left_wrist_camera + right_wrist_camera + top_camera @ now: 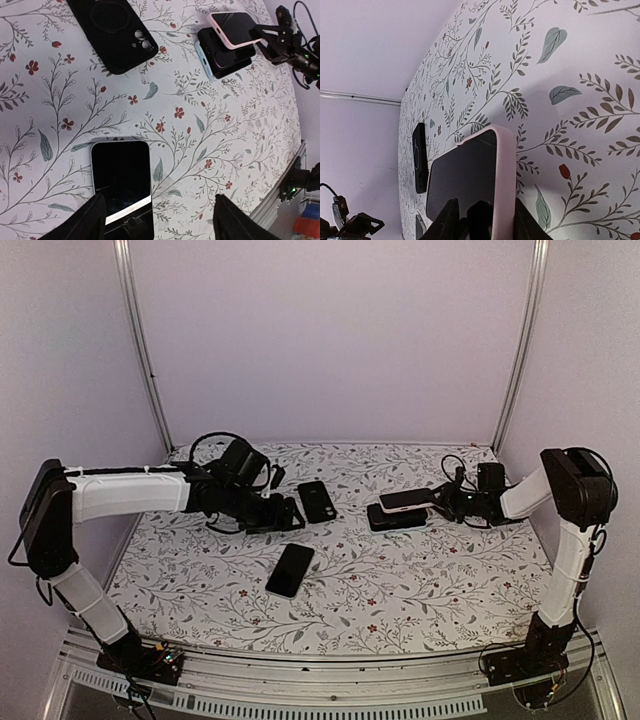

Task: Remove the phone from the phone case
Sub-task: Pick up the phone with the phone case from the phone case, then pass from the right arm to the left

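Pink-cased phone (470, 180) sits clamped in the right claw (482, 220); the left claw (160, 220) hangs released above the surface (400, 580).

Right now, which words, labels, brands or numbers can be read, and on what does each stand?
None can be read in any view.
Black case: ring and camera holes, no lettering.
Bare phone: dark screen.
Pink-cased phone: dark screen, no mark.

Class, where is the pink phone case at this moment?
Top view, right of centre: the pink phone case is held by the right gripper just above a dark phone on the table, the black case to its left.
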`<act>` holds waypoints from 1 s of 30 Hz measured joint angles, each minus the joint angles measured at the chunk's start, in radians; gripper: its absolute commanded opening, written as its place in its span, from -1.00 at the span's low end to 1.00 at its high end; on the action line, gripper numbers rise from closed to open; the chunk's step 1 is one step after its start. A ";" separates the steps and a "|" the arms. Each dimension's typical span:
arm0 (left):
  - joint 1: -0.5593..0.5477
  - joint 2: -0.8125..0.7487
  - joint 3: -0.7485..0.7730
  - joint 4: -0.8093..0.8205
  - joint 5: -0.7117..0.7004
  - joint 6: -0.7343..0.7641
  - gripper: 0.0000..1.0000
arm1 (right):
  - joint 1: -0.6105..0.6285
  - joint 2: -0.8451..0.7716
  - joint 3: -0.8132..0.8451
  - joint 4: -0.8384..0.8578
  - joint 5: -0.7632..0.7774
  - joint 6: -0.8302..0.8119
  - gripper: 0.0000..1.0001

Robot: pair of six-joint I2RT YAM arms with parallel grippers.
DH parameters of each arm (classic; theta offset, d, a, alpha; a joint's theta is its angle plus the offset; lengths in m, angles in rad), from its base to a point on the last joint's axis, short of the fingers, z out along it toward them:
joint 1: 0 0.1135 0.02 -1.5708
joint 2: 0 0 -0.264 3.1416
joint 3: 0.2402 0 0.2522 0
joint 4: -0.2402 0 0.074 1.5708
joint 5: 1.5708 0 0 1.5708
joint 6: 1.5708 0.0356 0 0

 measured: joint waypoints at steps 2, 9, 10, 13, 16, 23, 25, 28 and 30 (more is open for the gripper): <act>0.006 0.001 0.030 -0.004 0.016 0.016 0.50 | -0.003 0.002 0.007 0.003 -0.005 0.003 -0.80; 0.035 0.027 0.158 -0.014 0.083 0.078 0.50 | 0.004 -0.028 0.050 0.052 -0.076 0.034 -1.00; 0.040 0.034 0.175 -0.015 0.093 0.084 0.50 | 0.003 -0.030 0.050 0.048 -0.078 0.033 -1.00; 0.055 0.056 0.217 -0.016 0.124 0.105 0.51 | 0.003 -0.039 0.050 0.032 -0.088 0.025 -1.00; 0.064 0.071 0.244 -0.020 0.142 0.126 0.52 | 0.002 -0.074 0.051 -0.010 -0.106 0.002 -1.00; 0.078 0.093 0.314 -0.017 0.175 0.183 0.53 | 0.027 -0.190 0.100 -0.137 -0.182 -0.070 -1.00; 0.083 0.104 0.335 -0.013 0.191 0.198 0.53 | 0.058 -0.234 0.126 -0.192 -0.199 -0.108 -1.00; 0.087 0.126 0.362 0.000 0.216 0.220 0.53 | 0.118 -0.293 0.154 -0.266 -0.226 -0.160 -1.00; 0.087 0.137 0.372 0.005 0.235 0.230 0.53 | 0.167 -0.328 0.174 -0.325 -0.236 -0.196 -1.00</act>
